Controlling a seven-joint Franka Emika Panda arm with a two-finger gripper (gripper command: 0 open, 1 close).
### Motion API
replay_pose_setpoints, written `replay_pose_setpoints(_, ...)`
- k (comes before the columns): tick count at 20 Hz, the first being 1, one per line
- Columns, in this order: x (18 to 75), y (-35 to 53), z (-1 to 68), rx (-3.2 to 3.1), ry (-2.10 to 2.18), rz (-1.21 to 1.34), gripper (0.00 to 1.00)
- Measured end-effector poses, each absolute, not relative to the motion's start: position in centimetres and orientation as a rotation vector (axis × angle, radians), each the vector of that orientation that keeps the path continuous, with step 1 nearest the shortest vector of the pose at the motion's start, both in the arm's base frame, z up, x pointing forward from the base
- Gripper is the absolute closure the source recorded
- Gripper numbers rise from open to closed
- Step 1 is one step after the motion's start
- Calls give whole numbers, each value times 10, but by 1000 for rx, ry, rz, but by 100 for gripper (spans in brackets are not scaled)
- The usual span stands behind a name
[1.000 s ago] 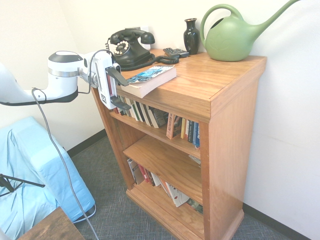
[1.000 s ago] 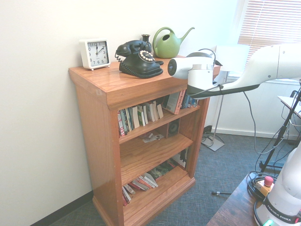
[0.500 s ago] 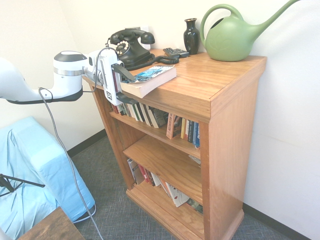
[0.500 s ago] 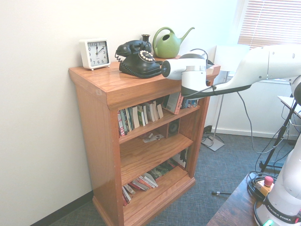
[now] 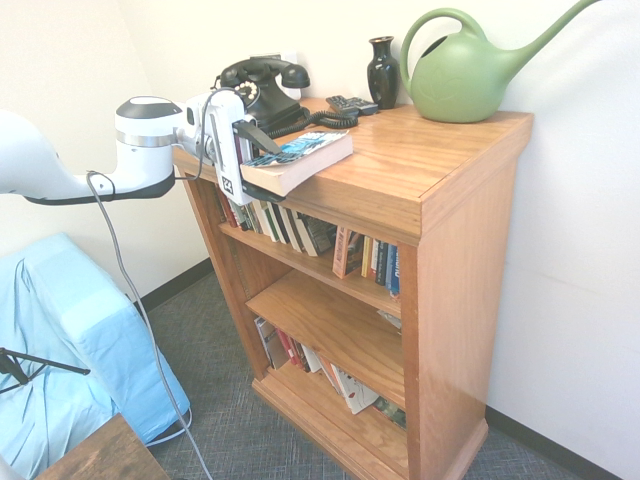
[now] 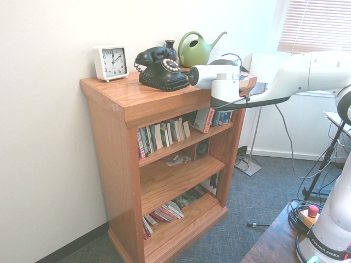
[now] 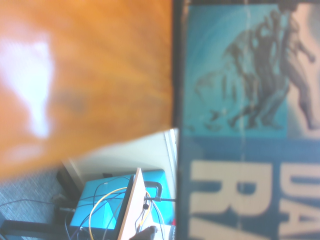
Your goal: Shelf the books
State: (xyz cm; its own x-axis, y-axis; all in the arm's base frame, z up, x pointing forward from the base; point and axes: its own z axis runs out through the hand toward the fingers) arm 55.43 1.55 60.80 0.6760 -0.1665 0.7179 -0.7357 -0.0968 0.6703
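Since a second ago my arm has slid in toward the tall wooden bookcase [image 5: 440, 200], and my gripper [image 5: 262, 162] now sits level at its top front corner with its fingers spread wide, one above and one below the near end of the thick blue-teal paperback with cream page edges [image 5: 300, 158]. Whether either finger touches it I cannot tell. That paperback lies flat on the bookcase top, its near end jutting over the front edge toward me; in the wrist view its cover [image 7: 240, 100] shows close beside the bare wood of the top.

Ahead of my gripper, past the paperback, a broad stretch of the top is bare up to the far side edge. Behind the paperback stands a black rotary telephone [image 5: 258, 92]; farther along the back are a small dark vase [image 5: 382, 72] and a green plastic watering can [image 5: 470, 70]. A white square alarm clock [image 6: 111, 62] sits at the far corner by the wall.

Below my gripper the upper shelf holds a row of mixed-spine books [image 5: 300, 228], some leaning. The middle shelf [image 5: 330, 325] is mostly open board. The bottom shelf carries a few slumped books [image 5: 300, 355].
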Motion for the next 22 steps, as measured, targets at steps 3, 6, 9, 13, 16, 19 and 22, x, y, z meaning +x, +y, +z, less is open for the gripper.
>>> replay_pose_setpoints(3,557,10,608,1635,-748,562,100)
replay_pose_setpoints(6,560,6,608,1639,-747,561,100)
replay_pose_setpoints(9,562,6,607,1640,-746,560,100)
replay_pose_setpoints(13,565,7,608,1645,-739,556,100)
replay_pose_setpoints(16,567,11,608,1651,-735,560,100)
replay_pose_setpoints(19,569,13,608,1654,-733,562,100)
replay_pose_setpoints(22,570,14,608,1655,-732,562,100)
